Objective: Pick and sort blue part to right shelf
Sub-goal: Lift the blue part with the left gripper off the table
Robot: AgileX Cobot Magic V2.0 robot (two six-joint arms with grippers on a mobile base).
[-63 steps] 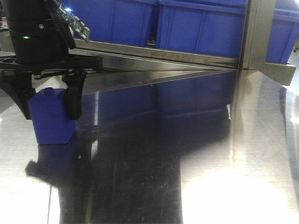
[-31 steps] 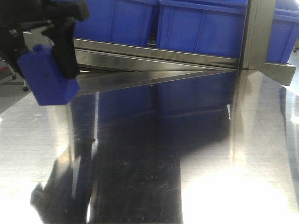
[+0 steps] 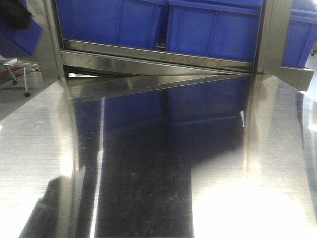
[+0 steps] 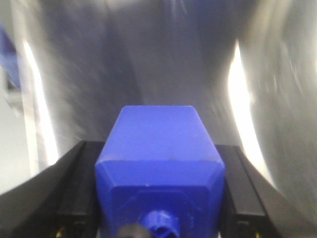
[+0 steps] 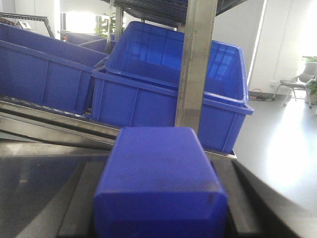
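Left wrist view alone shows the neck: deep-blue plastic bottle-like block, the blue part (image 4: 158,158), clamped in left gripper (image 4: 157,148) over the steel tabletop (image 4: 148,54). In front view it is a blur at the 10 o'clock edge (image 3: 25,39), with wide steel toward 6. Right gripper (image 5: 158,163) clamps a second blue block (image 5: 158,193); two blue plastic bins (image 5: 173,74) at 12. Blocks: two

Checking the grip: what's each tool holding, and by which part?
Left tool clamps the blue part by its flat sides, neck toward the camera. Right tool grips another blue block by its sides.
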